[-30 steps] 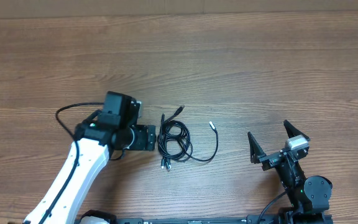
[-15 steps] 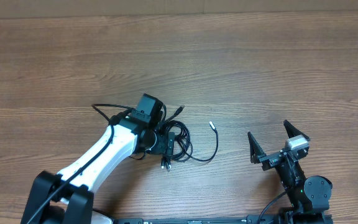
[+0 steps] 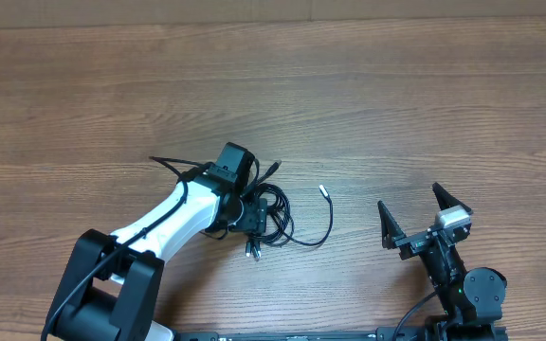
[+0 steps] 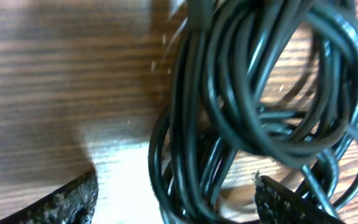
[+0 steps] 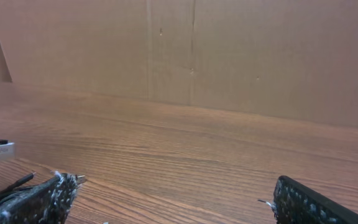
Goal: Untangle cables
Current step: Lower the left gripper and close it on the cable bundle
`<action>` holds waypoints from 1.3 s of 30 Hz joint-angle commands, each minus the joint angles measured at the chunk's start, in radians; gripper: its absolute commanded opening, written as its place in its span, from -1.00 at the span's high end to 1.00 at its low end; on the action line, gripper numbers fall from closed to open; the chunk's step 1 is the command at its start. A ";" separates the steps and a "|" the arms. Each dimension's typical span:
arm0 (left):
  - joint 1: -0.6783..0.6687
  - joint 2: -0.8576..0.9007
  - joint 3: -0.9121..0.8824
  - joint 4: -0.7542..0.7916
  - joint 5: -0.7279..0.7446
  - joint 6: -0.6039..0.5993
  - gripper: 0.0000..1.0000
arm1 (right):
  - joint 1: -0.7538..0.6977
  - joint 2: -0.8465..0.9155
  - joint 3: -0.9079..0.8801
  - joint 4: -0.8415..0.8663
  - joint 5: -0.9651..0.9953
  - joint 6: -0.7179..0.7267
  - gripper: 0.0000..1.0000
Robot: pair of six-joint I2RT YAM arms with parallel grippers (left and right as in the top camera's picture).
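Nearest the robot's base, the black two-finger right gripper (image 3: pixel 408 195) waits with its jaws spread wide and nothing between them; its own camera shows only bare boards in the gap (image 5: pixel 174 183). Further in, at mid-table, the white-sleeved left arm reaches over a coiled bundle of thin black cables (image 3: pixel 271 213), which lies on the brown wood-grain table (image 3: pixel 396 95). The black left gripper (image 4: pixel 174 186) is set down over the coil's left side with its fingers parted. The wrist view shows several cords (image 4: pixel 253 93) running between the two pads, and a strip of table between the left pad and the nearest cord, so the jaws straddle the coil without clamping it. One loose strand (image 3: pixel 328 223) curls out to the right of the coil and ends in a small silvery plug tip (image 3: pixel 322 189), well apart from the right gripper. Dark plug ends poke out above and below the loops. By the look of it the job has barely begun: the loops are overlapped in one knotty mass, no cable lies separate, and a first grasp and pull are yet to come. No box, tray or bin appears in any view. Beyond the far table stands a plain brown cardboard wall (image 5: pixel 260 50)
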 commanded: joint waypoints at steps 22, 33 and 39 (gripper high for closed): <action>-0.008 0.034 -0.002 0.039 -0.033 -0.014 -0.44 | 0.000 -0.002 -0.010 0.005 0.011 0.000 -1.00; -0.008 0.034 -0.048 0.056 -0.037 -0.014 -0.42 | 0.000 -0.002 -0.010 0.005 0.011 0.000 -1.00; -0.008 0.034 -0.060 0.055 -0.037 -0.014 -0.22 | 0.000 -0.002 -0.010 0.005 0.011 0.000 -1.00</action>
